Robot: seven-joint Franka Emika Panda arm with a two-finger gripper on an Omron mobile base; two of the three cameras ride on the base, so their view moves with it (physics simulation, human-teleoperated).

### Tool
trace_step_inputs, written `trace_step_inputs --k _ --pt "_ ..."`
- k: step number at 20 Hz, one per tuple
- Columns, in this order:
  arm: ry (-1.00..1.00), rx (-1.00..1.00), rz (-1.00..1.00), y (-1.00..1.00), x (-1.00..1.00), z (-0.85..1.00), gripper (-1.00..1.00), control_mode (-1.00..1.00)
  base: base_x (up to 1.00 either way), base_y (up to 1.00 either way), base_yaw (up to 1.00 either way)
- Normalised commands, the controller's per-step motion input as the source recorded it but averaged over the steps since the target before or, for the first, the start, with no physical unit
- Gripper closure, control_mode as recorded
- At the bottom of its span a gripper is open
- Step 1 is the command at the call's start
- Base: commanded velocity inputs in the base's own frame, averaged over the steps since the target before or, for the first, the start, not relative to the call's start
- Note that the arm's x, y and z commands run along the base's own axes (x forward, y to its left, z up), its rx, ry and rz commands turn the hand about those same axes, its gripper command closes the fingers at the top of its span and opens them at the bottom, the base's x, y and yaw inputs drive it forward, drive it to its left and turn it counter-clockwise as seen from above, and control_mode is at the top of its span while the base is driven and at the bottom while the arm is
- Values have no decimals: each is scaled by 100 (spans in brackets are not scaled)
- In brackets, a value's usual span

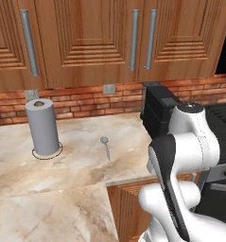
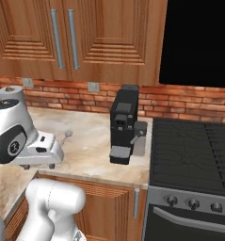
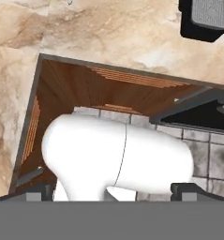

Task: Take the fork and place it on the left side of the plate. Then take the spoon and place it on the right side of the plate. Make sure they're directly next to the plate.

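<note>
Tool (image 3: pixel 111 190) jaws stand wide apart with nothing between them; in the hand view the two dark tips sit at the bottom corners, looking down past the worktop's (image 1: pixel 76 170) front edge at the wooden cabinet face and tiled floor. In the right base view the hand (image 2: pixel 41 149) is pointing down at the worktop's front edge, not close to any utensil. The spoon (image 1: pixel 105 146) lies alone on the worktop, bowl toward the brick wall and handle toward the robot, a little to the right of the grey paper towel roll (image 1: pixel 42 126) and well left of the black coffee machine (image 2: pixel 124 126). I can make out neither fork nor plate in these pictures. My read is that the task is at its very start, nothing yet picked up. Since the fork comes first, the next move likely calls for finding it and the plate, then bringing the tool down over its handle.
</note>
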Motion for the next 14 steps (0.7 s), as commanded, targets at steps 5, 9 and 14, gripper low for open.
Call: trace_step_inputs --k 5,9,14 --pt "0 1 -10 34 50 -1 -100 -100 0 0 0" --pt "-3 3 -5 34 71 -16 -100 -100 0 0 0" --pt "0 1 -1 36 88 -27 -100 -100 0 0 0"
